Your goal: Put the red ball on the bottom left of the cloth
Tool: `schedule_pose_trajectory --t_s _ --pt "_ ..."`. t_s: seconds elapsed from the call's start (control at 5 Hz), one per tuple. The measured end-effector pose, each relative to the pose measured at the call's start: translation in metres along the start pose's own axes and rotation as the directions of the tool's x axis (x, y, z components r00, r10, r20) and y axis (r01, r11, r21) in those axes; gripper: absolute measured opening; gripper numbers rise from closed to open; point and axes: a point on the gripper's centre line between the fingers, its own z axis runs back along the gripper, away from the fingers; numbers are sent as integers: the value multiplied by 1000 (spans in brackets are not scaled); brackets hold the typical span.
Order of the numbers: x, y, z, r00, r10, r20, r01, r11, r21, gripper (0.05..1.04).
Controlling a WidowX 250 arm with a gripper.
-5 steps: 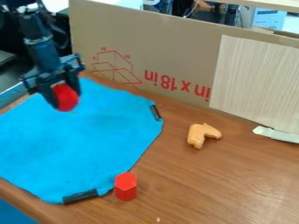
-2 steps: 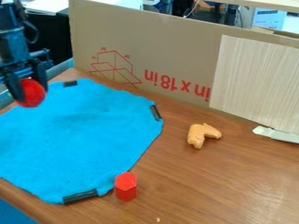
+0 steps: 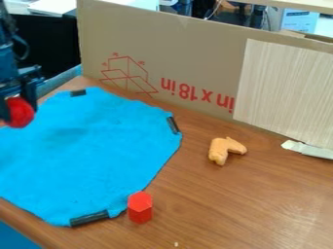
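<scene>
Bright, soft light leaves pale sheen on the table [image 3: 228,209] and faint shadow on the cloth [image 3: 110,155].

A cardboard panel [image 3: 195,63] stands upright along the wooden table's [image 3: 228,209] back edge.

The red ball [image 3: 19,113] is a plain, bright red, rounded thing, gripped between the jaws at the left edge of the view. It is held up off the tabletop [image 3: 228,209], near the upper-left edge of the cloth as seen here, with part of its surface hidden by the jaws.

The blue cloth [image 3: 98,151] is bright and soft-looking, spread out mostly flat on the tabletop, with slight ripples and an uneven, wavy outline. Black strips [image 3: 89,218] sit along its far, right and near edges. Its left side runs out of view.
</scene>
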Motion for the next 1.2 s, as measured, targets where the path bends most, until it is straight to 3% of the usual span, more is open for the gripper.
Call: schedule_pose_trajectory --t_s 0.2,0.4,0.6,0.8,1.0,1.2 --pt "5 12 -13 999 -28 41 27 999 33 598" --pt "10 11 -21 995 -71 65 69 997 35 598" --pt "9 10 -27 993 -96 62 94 995 32 598" --pt "1 10 -36 992 -116 52 114 993 33 668" --pt "-6 8 -43 988 -143 52 141 989 36 958" --pt "-5 6 -34 984 -157 81 155 988 26 1004"
